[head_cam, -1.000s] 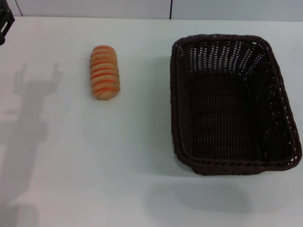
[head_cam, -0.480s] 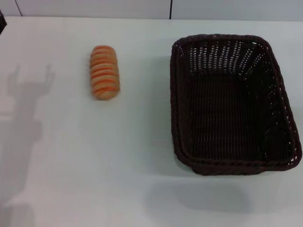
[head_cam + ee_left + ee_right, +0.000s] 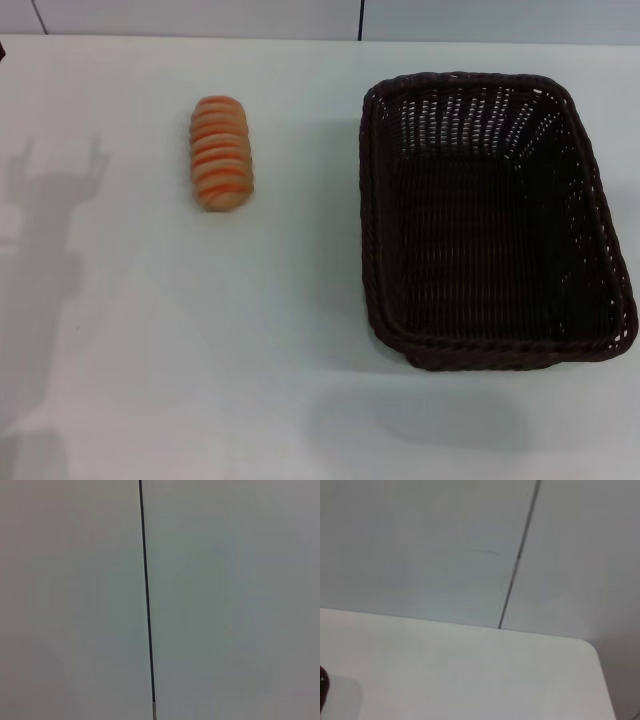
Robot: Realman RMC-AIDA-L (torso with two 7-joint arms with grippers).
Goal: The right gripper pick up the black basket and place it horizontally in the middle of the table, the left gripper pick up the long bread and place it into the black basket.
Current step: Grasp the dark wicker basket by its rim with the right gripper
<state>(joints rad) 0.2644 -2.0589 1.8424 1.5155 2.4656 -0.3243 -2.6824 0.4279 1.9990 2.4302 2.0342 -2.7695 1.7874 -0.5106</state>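
Black basket [image 3: 495,220] empty on table [image 3: 200,350], long bread [image 3: 221,153] well apart — no fingers visible

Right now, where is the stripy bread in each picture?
Head view: the bread lies on the white table, on the robot's left, apart from the dark basket.
Left wrist view: not in it; only a pale wall with a thin dark seam.
Right wrist view: not in it; only table, wall and a dark edge of the basket.
Shared landmark: the wall seam behind the table shows in all three views.
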